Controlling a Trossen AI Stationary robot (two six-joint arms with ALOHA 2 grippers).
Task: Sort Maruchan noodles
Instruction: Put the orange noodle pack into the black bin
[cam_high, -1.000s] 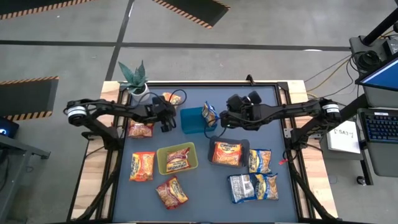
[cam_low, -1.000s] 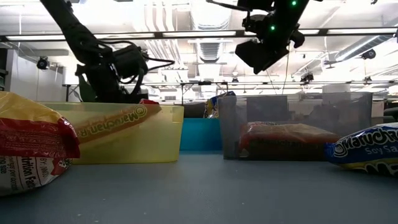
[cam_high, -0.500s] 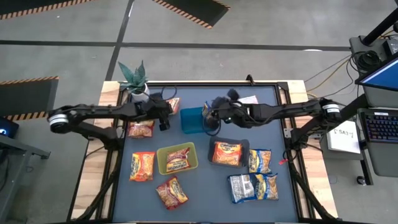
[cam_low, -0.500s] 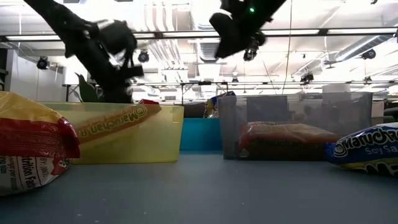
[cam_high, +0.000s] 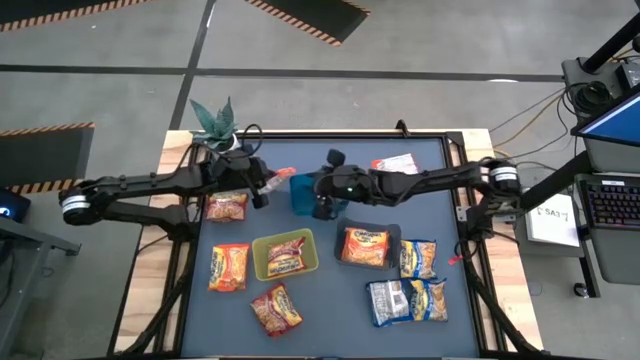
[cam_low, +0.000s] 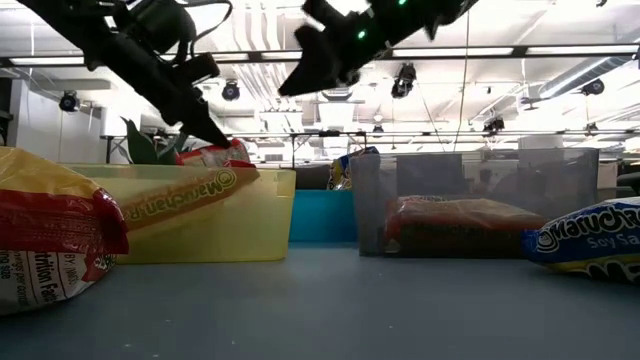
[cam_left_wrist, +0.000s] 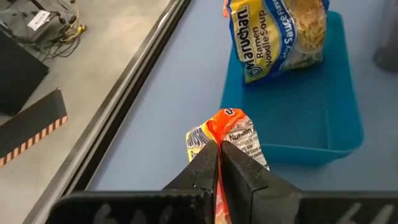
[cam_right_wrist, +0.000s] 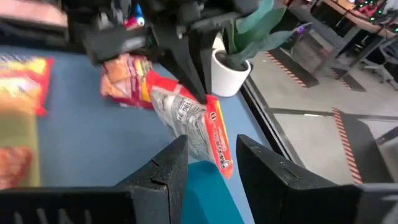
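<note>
left wrist view has the left gripper (cam_left_wrist: 217, 163) clamped on one corner of an orange maruchan packet (cam_left_wrist: 229, 140), lifted near the table's far edge beside the blue tray (cam_left_wrist: 323, 124). right gripper (cam_high: 322, 200) hovers over that tray, jaws partly apart and empty. that thin corner pinch could slip, dropping it short.

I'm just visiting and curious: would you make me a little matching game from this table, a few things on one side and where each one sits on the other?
Things:
1. orange packet
2. blue-and-yellow packet
3. potted plant
4. pink-white packet

Places:
A. standing in the blue tray
B. at the table's far left corner
C. pinched in the left claw
D. flat near the table's far edge, right of the blue tray

Pairs: 1-C, 2-A, 3-B, 4-D
</note>
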